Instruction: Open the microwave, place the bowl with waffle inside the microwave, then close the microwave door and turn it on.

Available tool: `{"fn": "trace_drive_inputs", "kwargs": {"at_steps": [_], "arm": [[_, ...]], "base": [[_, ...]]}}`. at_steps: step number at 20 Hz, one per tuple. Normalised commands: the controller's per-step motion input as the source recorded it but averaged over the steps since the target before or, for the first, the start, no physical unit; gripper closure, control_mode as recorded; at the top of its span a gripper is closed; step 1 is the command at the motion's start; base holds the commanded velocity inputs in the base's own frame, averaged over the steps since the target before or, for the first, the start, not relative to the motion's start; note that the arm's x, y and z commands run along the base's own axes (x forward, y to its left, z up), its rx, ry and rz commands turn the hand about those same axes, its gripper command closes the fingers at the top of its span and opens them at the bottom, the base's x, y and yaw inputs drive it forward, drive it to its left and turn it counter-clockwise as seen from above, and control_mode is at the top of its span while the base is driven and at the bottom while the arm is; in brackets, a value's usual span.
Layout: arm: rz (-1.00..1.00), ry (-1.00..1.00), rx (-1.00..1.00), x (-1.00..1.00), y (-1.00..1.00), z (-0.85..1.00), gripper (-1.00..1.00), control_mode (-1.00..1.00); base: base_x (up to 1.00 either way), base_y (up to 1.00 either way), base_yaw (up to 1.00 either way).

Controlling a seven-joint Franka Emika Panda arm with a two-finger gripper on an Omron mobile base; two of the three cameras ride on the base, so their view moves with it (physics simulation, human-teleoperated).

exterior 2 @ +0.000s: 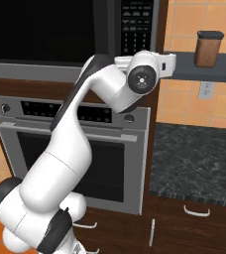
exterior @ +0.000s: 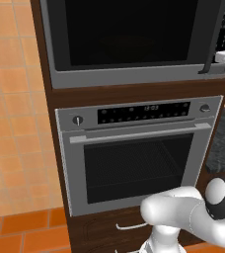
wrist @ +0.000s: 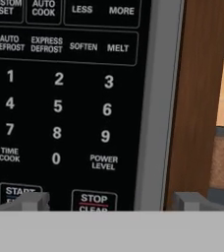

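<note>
Room: simulated kitchen with orange tiled walls and floor, and a dark wood cabinet column (exterior: 50,123) holding two built-in appliances
Microwave (exterior: 134,74): upper appliance in the column, black glass front in a silver-grey frame, above the oven
Microwave door (exterior: 129,32): shut, flush with the frame; its dark vertical bar handle (exterior: 214,42) stands at the door's right edge, just left of the keypad
Keypad (wrist: 60,103): black panel on the microwave's right side; white digits in rows, AUTO DEFROST, EXPRESS DEFROST, SOFTEN and MELT above them, TIME COOK and POWER LEVEL below, START and STOP CLEAR keys at the bottom
Tool (wrist: 109,201): raised in front of the keypad's lower part, facing it; jaws spread wide with nothing between them; left fingertip (wrist: 30,201) lies over the START key, right fingertip (wrist: 192,201) over the wood beside the frame; whether either touches the panel cannot be told
Arm (exterior 2: 75,149): white, rising from the base and bending up to the microwave's right side
Oven (exterior: 134,153): silver, below the microwave, two knobs, a dark display strip and a horizontal bar handle, door shut
Counter (exterior 2: 199,158): dark speckled stone, right of the column
Shelf (exterior 2: 199,67): grey, on the tiled wall above the counter, carrying a brown jar (exterior 2: 208,48) with a dark lid
Drawers: dark wood with pale handles under the oven and the counter
</note>
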Motion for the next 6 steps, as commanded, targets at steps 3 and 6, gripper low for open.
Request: {"fn": "trace_drive_inputs", "kwargs": {"at_steps": [3,6], "arm": [[0.00,0.00,0.00,-0.33,0.00,0.00,-1.00,-1.00],[0.00,0.00,0.00,-0.62,0.00,0.00,-1.00,-1.00]], "base": [[0.00,0.00,0.00],[0.00,0.00,0.00]]}}
